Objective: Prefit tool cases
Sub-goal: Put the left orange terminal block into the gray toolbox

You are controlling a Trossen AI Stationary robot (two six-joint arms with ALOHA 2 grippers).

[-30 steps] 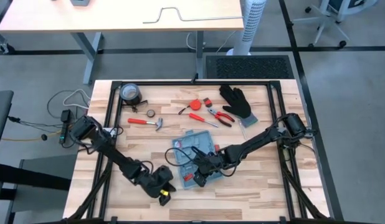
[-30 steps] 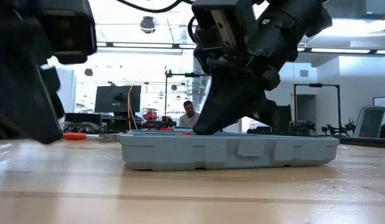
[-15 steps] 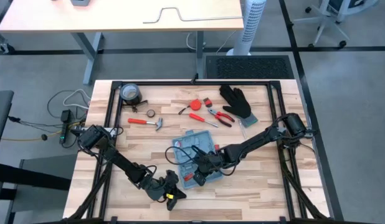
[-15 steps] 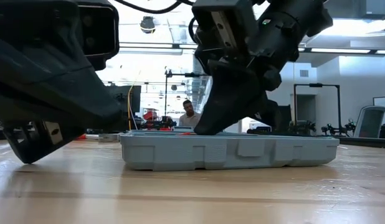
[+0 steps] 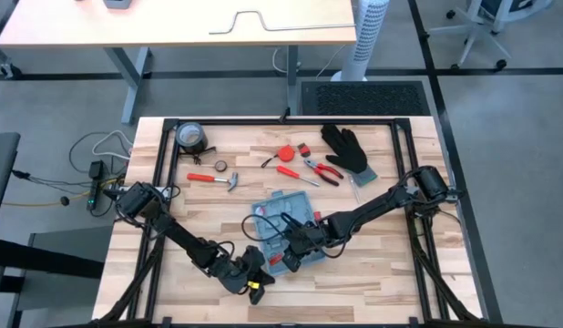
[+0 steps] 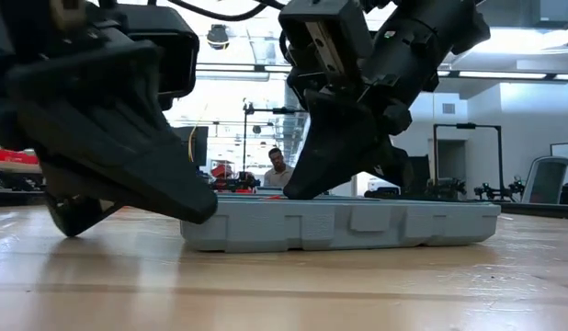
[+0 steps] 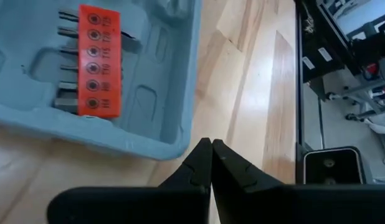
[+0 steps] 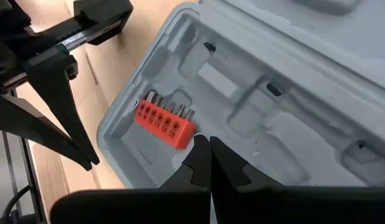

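Lying beside the closed left gripper [image 7: 210, 144], the tool case [image 7: 156, 93].

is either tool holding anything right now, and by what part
Nothing is held. The left tool is shut on nothing beside the tool case; the right tool is shut, empty, over the red bit holder.

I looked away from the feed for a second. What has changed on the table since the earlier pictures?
The left end effector, fingers shut and empty, slid along the table's near edge toward the tool case and now sits just off its corner. The right end effector stayed over the open case by the red bit holder, fingers shut. The case and the loose tools did not move.
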